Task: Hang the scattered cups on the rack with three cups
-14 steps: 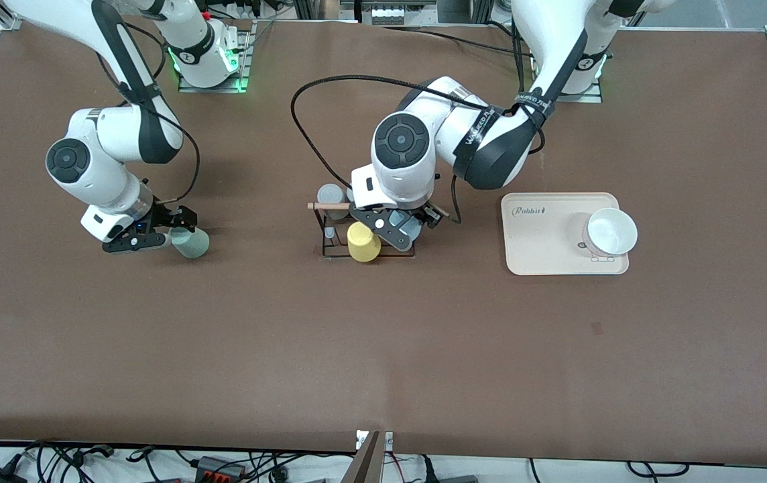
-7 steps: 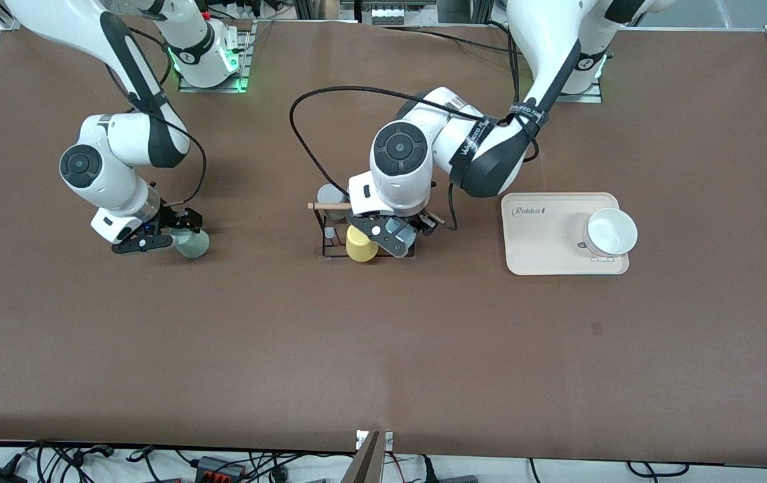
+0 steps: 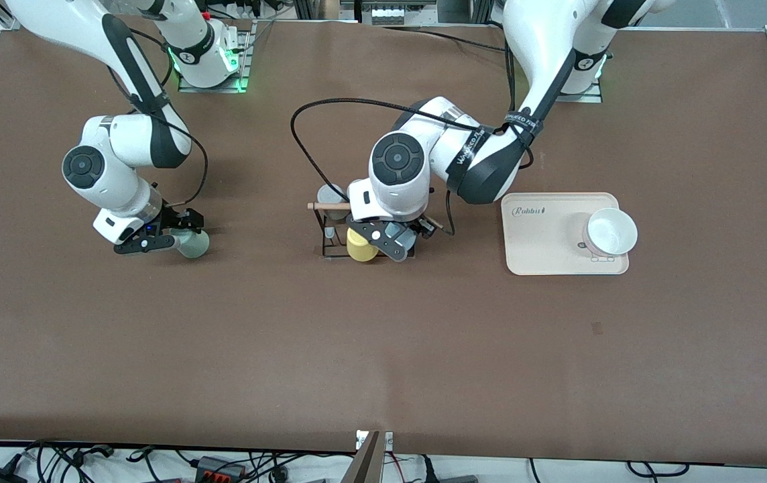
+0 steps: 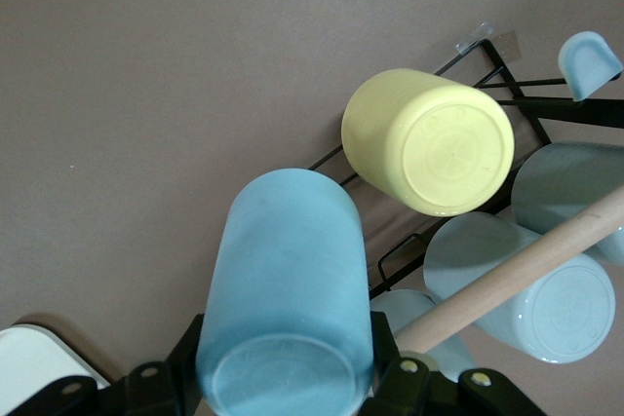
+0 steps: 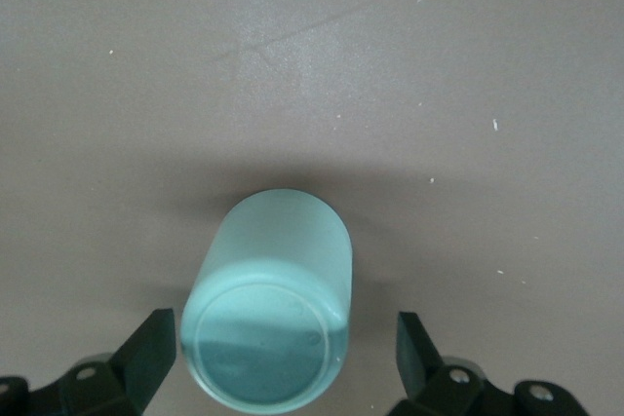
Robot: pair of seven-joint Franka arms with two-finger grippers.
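The blue cup [image 4: 285, 289] is pinched by the left gripper [image 4: 288, 382] over the rack [image 3: 330, 231]; the green cup [image 5: 268, 299] is straddled by the spread fingers of the right gripper [image 5: 288, 358].

blue cup [image 4: 288, 280]: matt, frosted plastic
yellow tumbler [image 4: 429, 140]: smooth, satin plastic
rack [image 4: 507, 80]: thin black wire, probably metal; rod [image 4: 507, 275] looked wooden
surface [image 3: 383, 349]: matt brown
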